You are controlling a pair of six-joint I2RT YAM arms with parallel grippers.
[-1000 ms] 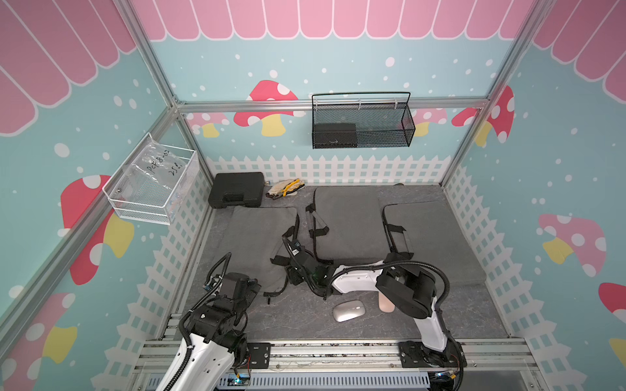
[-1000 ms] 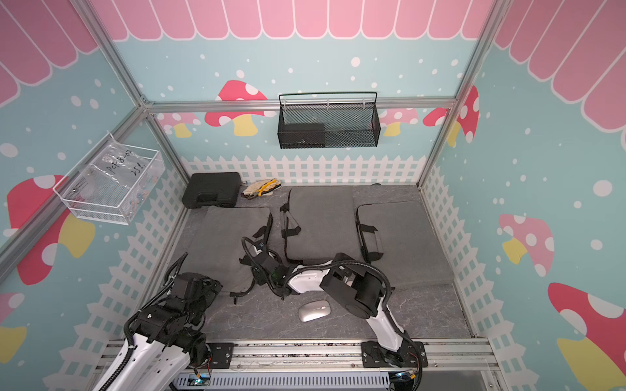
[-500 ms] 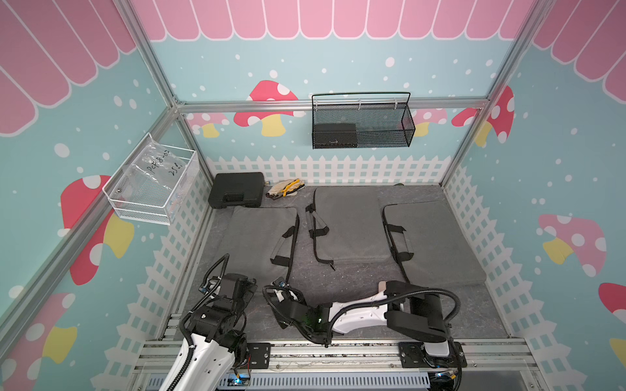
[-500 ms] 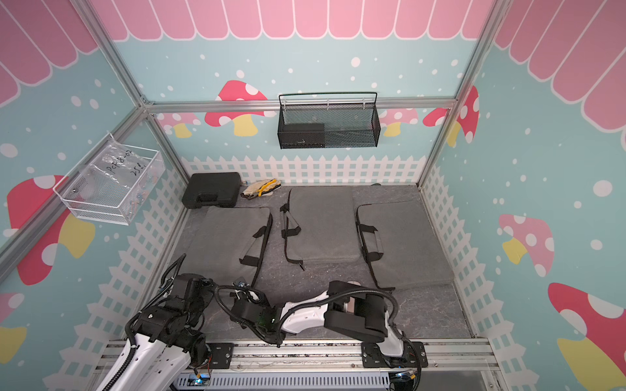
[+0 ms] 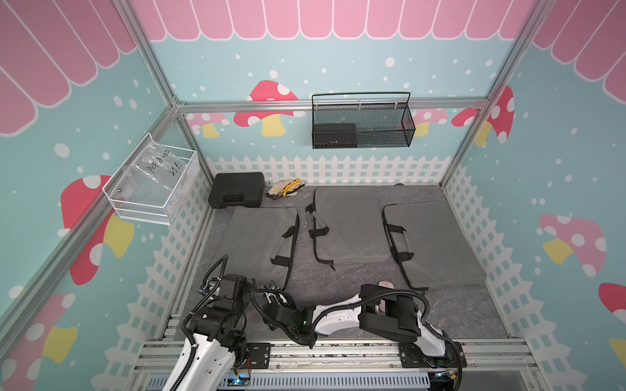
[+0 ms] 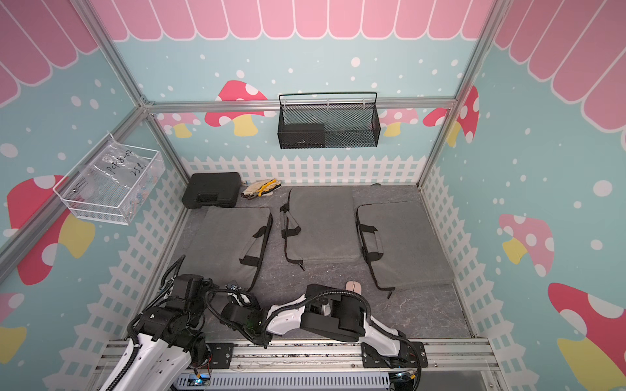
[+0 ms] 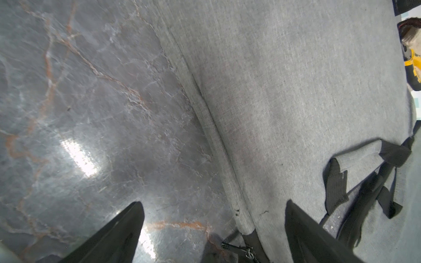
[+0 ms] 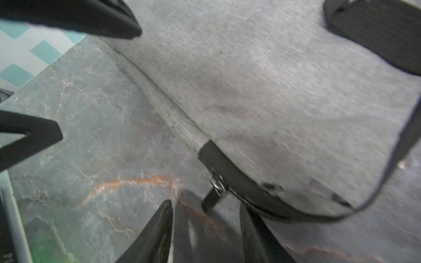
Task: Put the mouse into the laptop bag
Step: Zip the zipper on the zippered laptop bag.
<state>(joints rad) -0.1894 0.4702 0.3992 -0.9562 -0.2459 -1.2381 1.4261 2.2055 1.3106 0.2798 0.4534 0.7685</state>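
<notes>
The left laptop bag lay flat on the table. Both top views showed the pink mouse on the table behind the right arm, outside every bag; the wrist views did not. The right gripper, since drawn back to that bag's near corner, stood parted astride the zipper pull. The left gripper gaped wide, empty.

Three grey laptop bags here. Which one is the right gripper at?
The bag in front of the black case: the right gripper sits at its near corner, by the zipper pull. The middle bag and the rightmost bag lie farther off.
</notes>
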